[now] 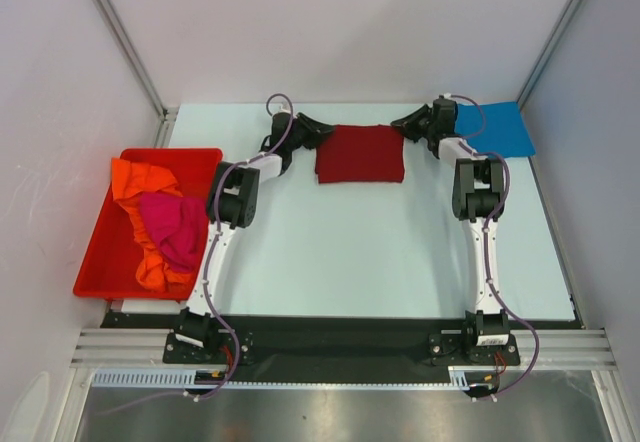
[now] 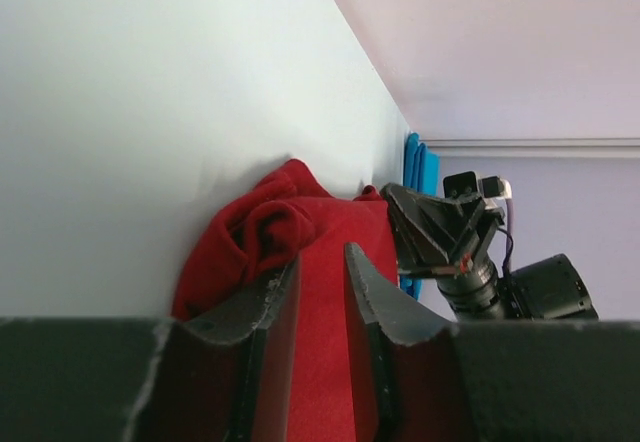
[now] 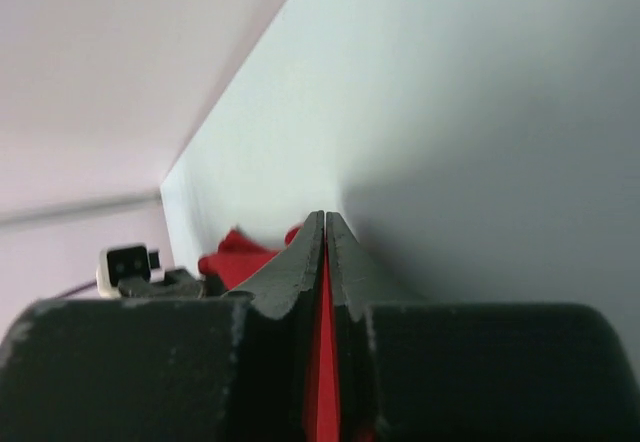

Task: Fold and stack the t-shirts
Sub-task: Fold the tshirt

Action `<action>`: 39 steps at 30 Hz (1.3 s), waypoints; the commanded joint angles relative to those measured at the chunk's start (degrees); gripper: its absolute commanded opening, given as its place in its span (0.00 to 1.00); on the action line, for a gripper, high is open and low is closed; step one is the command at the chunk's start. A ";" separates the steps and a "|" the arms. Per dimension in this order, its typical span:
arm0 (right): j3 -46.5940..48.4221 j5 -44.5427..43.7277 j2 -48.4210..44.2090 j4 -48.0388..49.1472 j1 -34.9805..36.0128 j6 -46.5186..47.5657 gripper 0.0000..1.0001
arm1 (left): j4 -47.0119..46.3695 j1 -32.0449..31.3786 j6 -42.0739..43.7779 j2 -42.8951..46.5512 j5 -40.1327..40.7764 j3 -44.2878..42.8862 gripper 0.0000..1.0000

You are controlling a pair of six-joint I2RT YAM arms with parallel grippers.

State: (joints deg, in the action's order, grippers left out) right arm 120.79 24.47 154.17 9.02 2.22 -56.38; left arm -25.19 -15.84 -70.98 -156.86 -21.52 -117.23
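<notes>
At twelve o'clock on the counter (image 1: 350,252), dark red t-shirt (image 1: 360,154) lying folded flat, left gripper (image 2: 320,252) opening at its nine o'clock edge, right gripper (image 3: 325,217) clamping its three o'clock edge, bright blue t-shirt (image 1: 500,127) lying at two o'clock, orange t-shirt (image 1: 135,177) and magenta-pink t-shirt (image 1: 175,227) sitting heaped in red bin (image 1: 100,252) at nine o'clock.

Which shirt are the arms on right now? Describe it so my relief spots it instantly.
Go to the far edge of the pale table, between the two arms. The dark red t-shirt lies there, a flat rectangle with the left gripper and right gripper at its far corners. Unlike the blue t-shirt to its right, it is dark red and gripped.
</notes>
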 commanded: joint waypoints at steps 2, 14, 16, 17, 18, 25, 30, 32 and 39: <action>8.82 -5.50 6.04 -5.93 -1.78 1.62 0.08 | 2.69 1.33 1.71 -0.55 2.45 -1.76 0.32; 6.42 4.00 -9.92 -21.49 -1.43 18.40 0.08 | 20.53 0.54 25.34 17.86 -4.23 -0.65 0.57; 2.71 3.66 -16.95 -22.99 -1.25 21.03 0.08 | 19.48 -0.33 26.85 21.14 -6.24 5.92 0.57; -1.74 3.57 -19.49 -23.08 -0.73 21.48 0.09 | 18.69 -0.60 27.03 24.11 -7.30 8.14 0.56; -3.79 4.09 -21.35 -22.56 -0.64 21.66 0.09 | 16.95 -0.95 27.12 25.27 -8.01 12.33 0.56; -15.05 17.24 -25.51 -18.61 3.05 20.44 0.08 | 5.51 -2.53 18.86 28.19 -13.63 24.15 0.47; -19.79 27.55 -19.97 -9.57 4.64 17.10 0.04 | -2.48 -3.59 12.38 23.62 -17.50 26.43 0.36; -23.31 29.14 -18.56 -1.32 4.29 14.65 0.01 | -6.43 -3.50 10.52 22.83 -18.21 30.02 0.33; -38.95 27.48 -21.01 4.78 -0.45 14.63 0.00 | -6.46 -2.36 10.33 24.32 -16.45 41.02 0.27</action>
State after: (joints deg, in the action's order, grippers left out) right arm 85.62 54.08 135.70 9.96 4.91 -43.07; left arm -28.71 -19.09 -60.14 -133.82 -37.69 -78.96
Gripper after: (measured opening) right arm 0.009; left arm 0.278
